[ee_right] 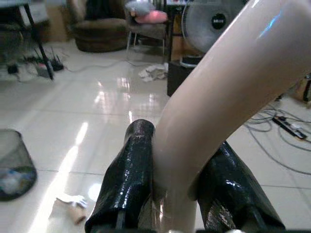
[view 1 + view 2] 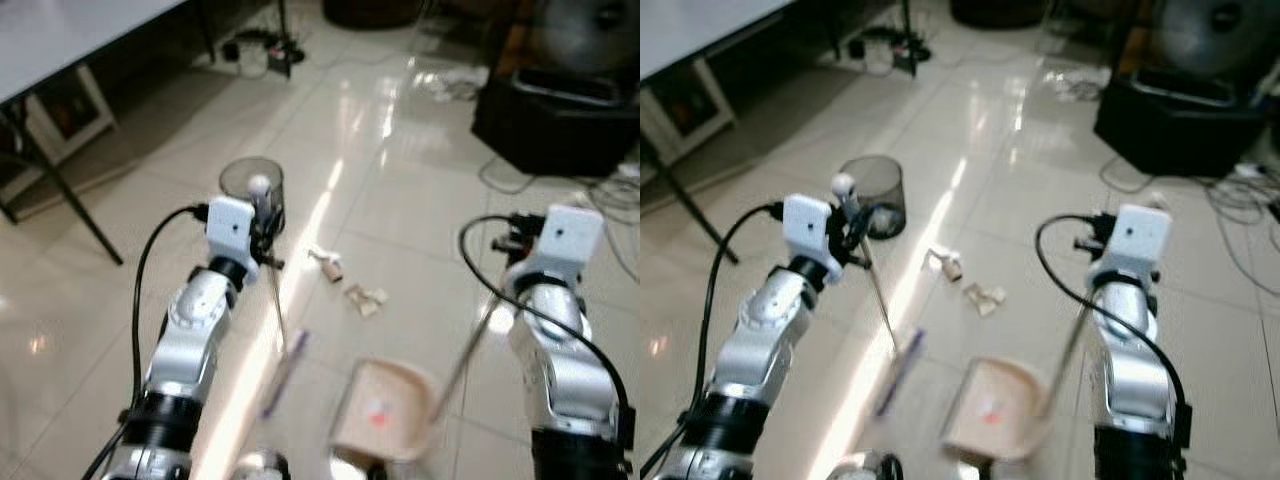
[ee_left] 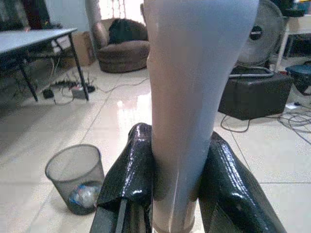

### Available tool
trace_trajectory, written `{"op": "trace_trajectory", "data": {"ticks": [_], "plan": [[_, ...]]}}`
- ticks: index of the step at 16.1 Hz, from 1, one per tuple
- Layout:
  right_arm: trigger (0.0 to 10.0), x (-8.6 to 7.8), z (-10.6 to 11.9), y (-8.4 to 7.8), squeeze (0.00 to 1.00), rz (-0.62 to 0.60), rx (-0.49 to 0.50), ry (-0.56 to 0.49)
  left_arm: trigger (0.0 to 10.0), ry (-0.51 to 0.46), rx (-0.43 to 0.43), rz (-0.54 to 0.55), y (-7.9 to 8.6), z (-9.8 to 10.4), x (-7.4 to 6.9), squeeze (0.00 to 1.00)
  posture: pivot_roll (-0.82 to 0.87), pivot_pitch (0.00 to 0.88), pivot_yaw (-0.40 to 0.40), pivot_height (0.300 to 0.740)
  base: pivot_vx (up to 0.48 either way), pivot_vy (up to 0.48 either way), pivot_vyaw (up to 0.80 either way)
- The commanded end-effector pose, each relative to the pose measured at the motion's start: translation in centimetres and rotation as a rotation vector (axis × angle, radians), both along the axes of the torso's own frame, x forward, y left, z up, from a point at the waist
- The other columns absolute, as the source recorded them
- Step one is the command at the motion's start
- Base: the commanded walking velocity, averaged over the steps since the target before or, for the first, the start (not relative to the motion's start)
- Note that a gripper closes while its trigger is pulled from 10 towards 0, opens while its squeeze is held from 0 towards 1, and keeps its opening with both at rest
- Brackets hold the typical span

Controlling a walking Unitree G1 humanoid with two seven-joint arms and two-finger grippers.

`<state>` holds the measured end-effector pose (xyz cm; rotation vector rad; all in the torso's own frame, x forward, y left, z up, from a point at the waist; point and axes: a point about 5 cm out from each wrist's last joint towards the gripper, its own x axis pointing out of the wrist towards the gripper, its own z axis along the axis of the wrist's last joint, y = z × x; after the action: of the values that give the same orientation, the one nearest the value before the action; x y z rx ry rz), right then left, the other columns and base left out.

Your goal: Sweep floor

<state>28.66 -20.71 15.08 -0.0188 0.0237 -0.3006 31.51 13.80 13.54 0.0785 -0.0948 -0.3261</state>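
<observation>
From the head, the broom [image 2: 284,340] runs as a thin pale stick down from the left gripper [image 2: 262,240] to a blurred purple-tinted head low on the tile floor [image 2: 400,170], its bristles too smeared to read. The beige dustpan [image 2: 385,410] sits on the floor between the two arms, a reddish spot inside; its long handle slants up toward the right gripper [image 2: 1102,262], whose fingers hide behind the white wrist block. Just ahead of pan and broom lie paper scraps [image 2: 365,298] and a small cardboard tube [image 2: 331,268]. The mesh bin [image 2: 873,195] stands beyond the left arm. Over to the left wrist: both black fingers [image 3: 129,174] clamp the pale grey broom handle [image 3: 189,97], which rises out of frame. On the right wrist, the fingers [image 1: 126,179] squeeze the curved cream dustpan handle [image 1: 228,92], its ends cropped.
</observation>
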Motion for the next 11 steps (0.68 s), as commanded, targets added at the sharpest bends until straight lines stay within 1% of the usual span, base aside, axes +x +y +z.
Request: {"op": "trace_trajectory", "data": {"ticks": [1,3,5,6,9,11], "plan": [[10.0,0.0,1.5,-0.5,0.00,-0.017,-0.027,-0.070,10.0,-0.054,-0.004,0.001,0.0,1.1,0.0,0.00,-0.04,0.050,0.043,0.740,0.296,0.000,-0.63],[10.0,0.0,1.2,-1.0,0.00,-0.030,-0.009,-0.066,10.0,-0.066,-0.001,0.002,-0.3,1.3,0.1,0.00,-0.03,0.056,0.035,0.740,0.356,0.000,-0.57],[10.0,0.3,1.2,-1.1,0.00,-0.036,-0.054,-0.060,10.0,-0.073,0.009,0.015,-0.1,1.4,0.2,0.00,-0.03,0.058,0.034,0.740,0.366,0.000,0.00],[10.0,0.4,1.4,-1.1,0.00,-0.039,-0.062,-0.065,10.0,-0.074,0.007,0.026,0.2,1.4,0.2,0.00,-0.03,0.064,0.034,0.740,0.368,0.000,0.00],[10.0,0.6,1.8,-1.0,0.00,-0.032,-0.026,-0.101,10.0,-0.078,0.017,0.066,1.1,1.5,0.4,0.00,-0.02,0.062,0.036,0.740,0.399,0.000,0.00],[10.0,0.5,1.9,-1.0,0.00,-0.022,-0.014,-0.116,10.0,-0.083,0.013,0.074,1.2,1.6,0.5,0.00,-0.02,0.065,0.035,0.740,0.409,0.000,0.00]]}}
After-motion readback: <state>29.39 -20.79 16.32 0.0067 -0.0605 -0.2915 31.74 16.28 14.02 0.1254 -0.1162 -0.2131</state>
